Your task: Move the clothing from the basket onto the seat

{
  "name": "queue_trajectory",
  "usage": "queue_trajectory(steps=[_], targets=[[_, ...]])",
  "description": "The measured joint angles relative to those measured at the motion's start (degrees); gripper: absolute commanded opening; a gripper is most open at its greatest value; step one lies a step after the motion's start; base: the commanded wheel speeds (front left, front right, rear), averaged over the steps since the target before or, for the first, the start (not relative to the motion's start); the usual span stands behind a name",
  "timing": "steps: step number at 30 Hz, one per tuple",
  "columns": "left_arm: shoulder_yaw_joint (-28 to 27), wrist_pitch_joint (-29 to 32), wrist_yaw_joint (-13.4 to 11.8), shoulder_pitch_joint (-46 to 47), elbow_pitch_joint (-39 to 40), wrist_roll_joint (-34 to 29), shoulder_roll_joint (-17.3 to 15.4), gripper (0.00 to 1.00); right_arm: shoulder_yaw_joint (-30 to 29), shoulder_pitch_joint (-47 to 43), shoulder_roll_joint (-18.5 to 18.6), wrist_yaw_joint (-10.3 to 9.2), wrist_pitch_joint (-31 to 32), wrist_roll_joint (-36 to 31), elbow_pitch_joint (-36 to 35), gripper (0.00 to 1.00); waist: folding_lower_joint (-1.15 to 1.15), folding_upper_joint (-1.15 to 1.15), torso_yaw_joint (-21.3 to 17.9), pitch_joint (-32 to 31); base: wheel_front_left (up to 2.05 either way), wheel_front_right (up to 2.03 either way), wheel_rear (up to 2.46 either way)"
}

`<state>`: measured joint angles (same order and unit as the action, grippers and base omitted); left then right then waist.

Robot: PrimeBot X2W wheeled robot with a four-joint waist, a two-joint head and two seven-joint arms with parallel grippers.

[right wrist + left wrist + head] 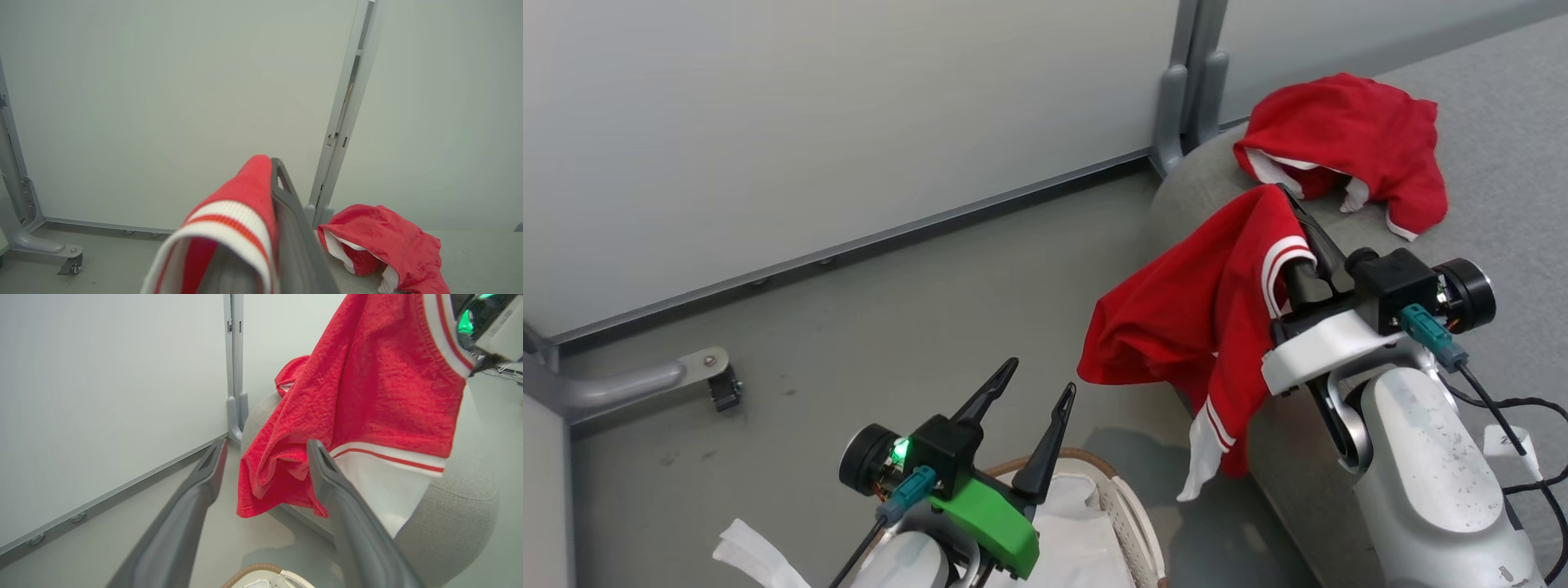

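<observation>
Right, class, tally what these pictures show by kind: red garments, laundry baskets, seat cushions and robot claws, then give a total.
Soft red fabric garments with white stripe trim: 2 (held garment, lying garment)
Oval white perforated plastic basket: 1
Large grey woven-fabric seat cushion: 1
Dark two-fingered claws: 2 (left claw, open; right claw, shut on the held garment)
Total: 6

Red clothing (1184, 318) in right gripper (1290, 206)
</observation>
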<state>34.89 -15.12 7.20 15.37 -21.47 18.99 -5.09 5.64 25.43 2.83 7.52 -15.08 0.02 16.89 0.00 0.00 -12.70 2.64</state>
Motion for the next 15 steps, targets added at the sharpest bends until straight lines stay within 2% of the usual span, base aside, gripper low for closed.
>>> queue_trajectory(steps=[9,15], targets=[[0.47,0.0,0.12,1.55,0.55,-1.43,0.63,1.0,-1.67,0.92,0.02,0.0,0.0,-0.04,-0.64,0.0,0.0,0.0,-8.39,3.22,0.0,0.0,0.0],[0.29,0.0,0.13,2.39,1.36,-1.48,0.43,1.0,-1.87,1.14,0.03,0.0,0.0,0.79,-0.78,0.0,0.0,0.0,-11.81,5.76,0.0,0.0,0.0]])
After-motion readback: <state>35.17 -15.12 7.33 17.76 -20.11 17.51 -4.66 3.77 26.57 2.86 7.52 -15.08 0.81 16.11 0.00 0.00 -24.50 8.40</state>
